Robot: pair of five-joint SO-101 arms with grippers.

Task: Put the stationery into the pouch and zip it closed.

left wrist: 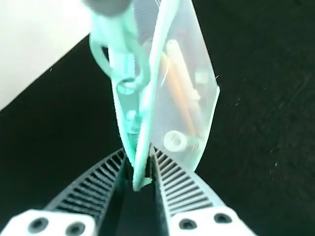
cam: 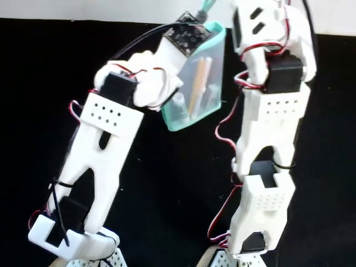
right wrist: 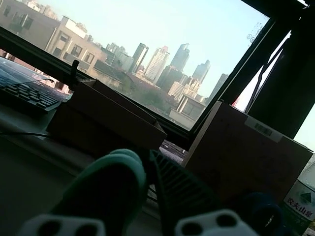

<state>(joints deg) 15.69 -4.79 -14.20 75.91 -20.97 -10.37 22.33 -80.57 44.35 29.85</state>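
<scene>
Left fingers point(left wrist: 179, 184) are clenched on the edge of the pouch point(left wrist: 189, 73), holding it clear above the worktop point(cam: 178, 183) with the stationery point(left wrist: 179, 98) inside. Right fingers point(right wrist: 182, 191) pinch the zip pull point(left wrist: 115, 49) at the pouch's far end. It's a thin grip, so a hard tug could yank the pouch free.

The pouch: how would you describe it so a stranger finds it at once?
Over the black table, look between the two white arms, near the far edge. The pouch is held by the left gripper: clear, mint-edged, with an orange pencil inside.
</scene>
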